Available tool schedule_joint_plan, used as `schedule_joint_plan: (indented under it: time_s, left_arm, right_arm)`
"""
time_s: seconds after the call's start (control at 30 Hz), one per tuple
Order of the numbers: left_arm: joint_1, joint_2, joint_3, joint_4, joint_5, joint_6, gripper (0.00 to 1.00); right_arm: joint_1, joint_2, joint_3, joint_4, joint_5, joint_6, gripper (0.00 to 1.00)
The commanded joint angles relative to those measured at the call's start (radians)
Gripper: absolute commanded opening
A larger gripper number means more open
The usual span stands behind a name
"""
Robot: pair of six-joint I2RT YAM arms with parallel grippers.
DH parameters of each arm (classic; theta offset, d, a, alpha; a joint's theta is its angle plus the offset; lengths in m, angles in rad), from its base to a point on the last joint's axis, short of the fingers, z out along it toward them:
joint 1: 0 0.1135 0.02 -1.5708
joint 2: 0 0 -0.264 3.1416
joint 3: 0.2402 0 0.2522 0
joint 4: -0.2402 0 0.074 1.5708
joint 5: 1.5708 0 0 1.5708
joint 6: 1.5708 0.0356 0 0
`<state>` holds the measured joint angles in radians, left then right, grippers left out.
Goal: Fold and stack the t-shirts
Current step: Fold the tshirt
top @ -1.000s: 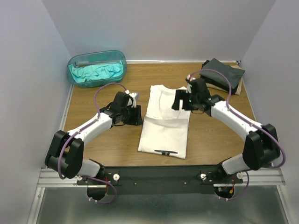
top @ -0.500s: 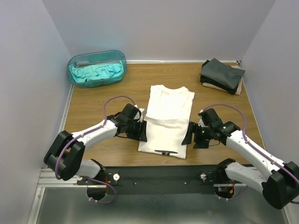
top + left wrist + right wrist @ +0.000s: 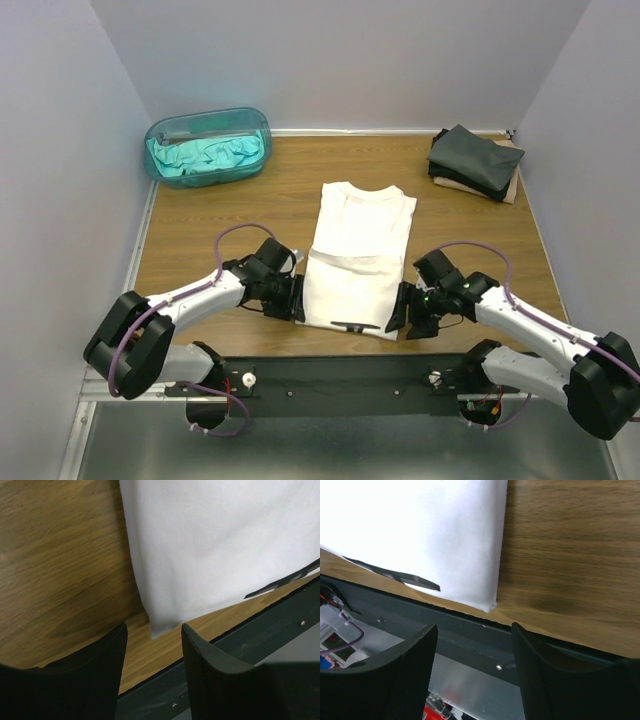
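Observation:
A white t-shirt (image 3: 358, 255) lies flat mid-table, its sides folded in, with a black print mark (image 3: 355, 326) at its near hem. My left gripper (image 3: 297, 303) is open at the shirt's near left corner (image 3: 155, 630); the corner lies just ahead of the gap between its fingers (image 3: 154, 628). My right gripper (image 3: 398, 312) is open beside the near right corner (image 3: 490, 605), its fingers (image 3: 474, 627) over the table top and holding nothing. A teal t-shirt (image 3: 205, 152) sits crumpled in the tub. Dark folded t-shirts (image 3: 475, 160) are stacked at the back right.
The translucent teal tub (image 3: 208, 115) stands at the back left. A black rail (image 3: 340, 370) runs along the table's near edge, just below both grippers. Walls close in the left, right and back sides.
Both arms have come toward the near edge. The right gripper left the shirt's upper right side for the near right corner, its jaws narrowing. The left slid to the near left corner.

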<state>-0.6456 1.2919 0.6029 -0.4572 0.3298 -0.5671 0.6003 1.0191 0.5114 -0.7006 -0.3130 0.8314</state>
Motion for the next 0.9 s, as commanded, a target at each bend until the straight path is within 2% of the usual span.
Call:
schedule_joint_plan:
  time_s: [0.0, 0.27, 0.63, 0.8, 0.83, 0.87]
  left_arm:
    - [-0.008, -0.028, -0.022, 0.009, 0.025, -0.019, 0.54]
    - [-0.011, -0.008, -0.052, 0.046, 0.04, -0.022, 0.51]
    - [-0.023, 0.014, -0.065, 0.051, 0.048, -0.03, 0.4]
    - [-0.029, 0.021, -0.06, 0.049, 0.038, -0.033, 0.28]
    - [-0.031, 0.021, -0.06, 0.051, 0.034, -0.033, 0.25]
    - [-0.032, 0.018, -0.057, 0.051, 0.032, -0.034, 0.16]
  right_arm:
    - [0.015, 0.019, -0.016, 0.065, 0.014, 0.029, 0.66]
    - [0.021, 0.078, -0.031, 0.127, 0.043, 0.02, 0.59]
    - [0.033, 0.125, -0.059, 0.182, 0.037, 0.017, 0.51]
    - [0.042, 0.154, -0.063, 0.2, 0.017, 0.017, 0.44]
    - [0.044, 0.156, -0.065, 0.208, 0.014, 0.014, 0.42]
    - [0.046, 0.16, -0.062, 0.21, 0.012, 0.011, 0.36]
